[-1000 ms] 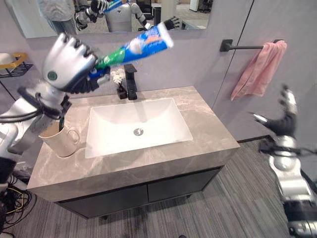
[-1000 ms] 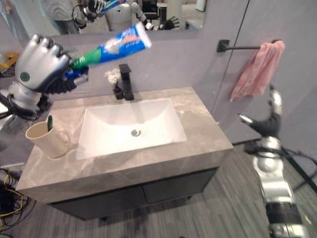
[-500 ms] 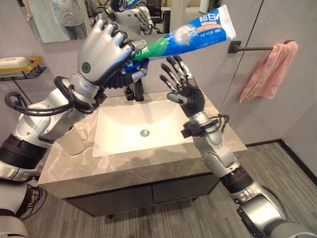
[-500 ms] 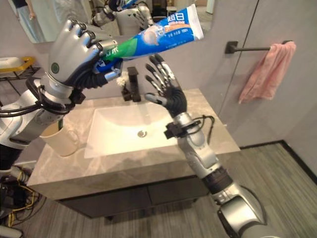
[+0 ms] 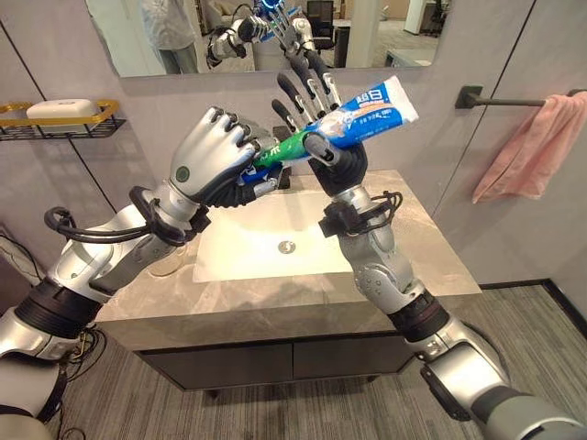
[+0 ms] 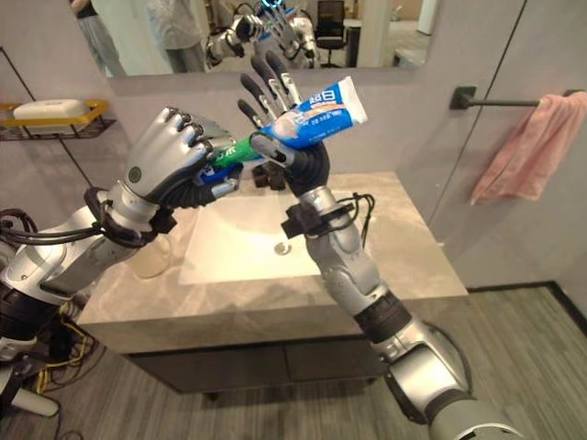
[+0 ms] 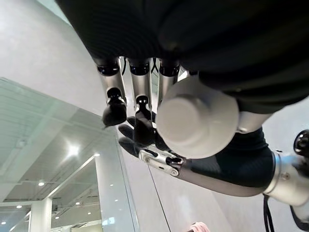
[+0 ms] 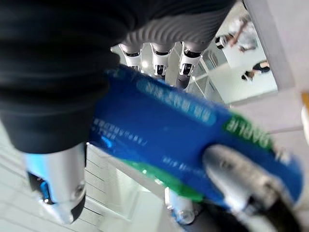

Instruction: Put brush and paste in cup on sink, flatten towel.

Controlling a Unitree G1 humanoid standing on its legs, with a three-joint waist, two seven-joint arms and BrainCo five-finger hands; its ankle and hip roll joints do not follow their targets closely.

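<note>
A blue, white and green toothpaste tube (image 5: 353, 115) is held up above the sink (image 5: 257, 252). My left hand (image 5: 215, 165) is shut on its cap end, and the blue cap (image 7: 198, 123) shows past its curled fingers. My right hand (image 5: 337, 165) stands upright behind the tube with its fingers straight, and its thumb (image 8: 236, 179) lies across the tube's (image 8: 164, 130) front, not yet gripping it. A cream cup (image 6: 151, 258) stands on the counter at the left, half hidden by my left forearm. A pink towel (image 5: 537, 137) hangs bunched on the wall bar at the right.
The grey stone counter (image 5: 431, 261) runs round the white basin. A mirror (image 5: 183, 32) covers the wall behind. At the far left a wire shelf (image 5: 60, 117) holds a soap dish. The towel bar (image 6: 500, 101) is black.
The camera has shifted. My right hand rose to the tube and its thumb came over it. The tube now spans both hands.
</note>
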